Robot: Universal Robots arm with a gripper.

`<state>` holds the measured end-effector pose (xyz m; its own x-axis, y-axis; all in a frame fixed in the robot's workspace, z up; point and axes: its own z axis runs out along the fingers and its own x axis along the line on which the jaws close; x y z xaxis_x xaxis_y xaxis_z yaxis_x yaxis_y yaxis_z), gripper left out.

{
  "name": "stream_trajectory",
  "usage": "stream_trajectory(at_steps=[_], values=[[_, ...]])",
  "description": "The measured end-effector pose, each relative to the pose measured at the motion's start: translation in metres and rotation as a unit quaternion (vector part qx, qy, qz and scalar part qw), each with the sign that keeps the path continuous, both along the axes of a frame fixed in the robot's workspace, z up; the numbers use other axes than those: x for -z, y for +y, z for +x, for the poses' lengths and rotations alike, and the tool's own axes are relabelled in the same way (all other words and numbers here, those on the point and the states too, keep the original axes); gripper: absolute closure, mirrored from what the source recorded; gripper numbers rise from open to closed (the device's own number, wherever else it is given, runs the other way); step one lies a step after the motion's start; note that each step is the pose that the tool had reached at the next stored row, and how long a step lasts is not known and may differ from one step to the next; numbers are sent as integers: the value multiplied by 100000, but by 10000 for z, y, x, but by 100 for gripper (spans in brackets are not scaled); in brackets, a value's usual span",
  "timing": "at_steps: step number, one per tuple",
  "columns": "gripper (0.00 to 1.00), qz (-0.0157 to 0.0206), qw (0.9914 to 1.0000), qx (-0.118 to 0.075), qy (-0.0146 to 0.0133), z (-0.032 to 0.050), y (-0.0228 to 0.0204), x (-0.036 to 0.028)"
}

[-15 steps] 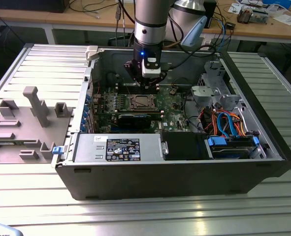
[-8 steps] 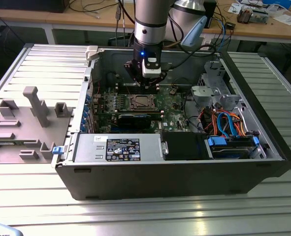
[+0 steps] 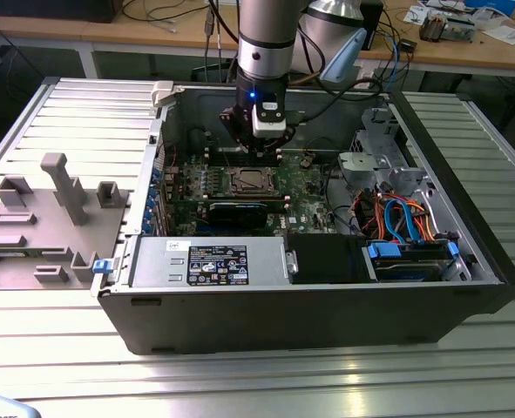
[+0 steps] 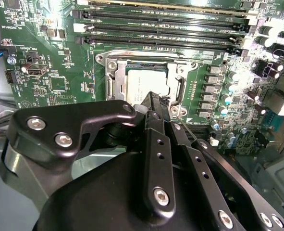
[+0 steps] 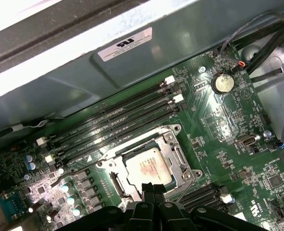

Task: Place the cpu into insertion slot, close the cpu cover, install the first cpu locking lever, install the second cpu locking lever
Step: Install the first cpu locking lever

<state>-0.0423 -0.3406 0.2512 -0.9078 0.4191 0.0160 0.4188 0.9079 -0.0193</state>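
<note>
Pincer: the gripper (image 4: 154, 99) is hanging low inside the open computer case (image 3: 327, 305), its two black fingers pressed together with nothing visible between them.
Tip: it is pointing down, hovering above the insertion slot (image 3: 250, 181); it is not touching metal there.
Chip: the cpu (image 5: 149, 166) is sitting flat in the socket, its dull silver top facing up, square to the rim, as it must be for the contacts to meet.
Frame: the cpu cover (image 5: 180, 156) appears to be lying down around the chip, its window leaving the metal top exposed, so the chip is being kept from lifting out.
Lever: a thin wire lever (image 5: 91, 162) is standing up at the socket's far side, next to the memory slots (image 5: 113, 120); it is not hooked under its catch.
Board: the green circuit board (image 3: 305, 187) is lying on the case floor, so the arm is reaching in from straight above.
Progress: judging by the seated chip and lowered frame, the work is standing at the locking stage, and the closed fingers are suiting a push rather than a grasp.
Surroundings: a grey fixture block (image 3: 57, 187) is standing on the ribbed table (image 3: 240, 383) at the exterior view's left, right beside the case.
</note>
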Motion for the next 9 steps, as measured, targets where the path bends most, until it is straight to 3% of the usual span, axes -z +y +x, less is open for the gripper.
stream_trajectory(at_steps=[9], values=[[89, 0, 99997, -824, -2, 0, 0, 0]])
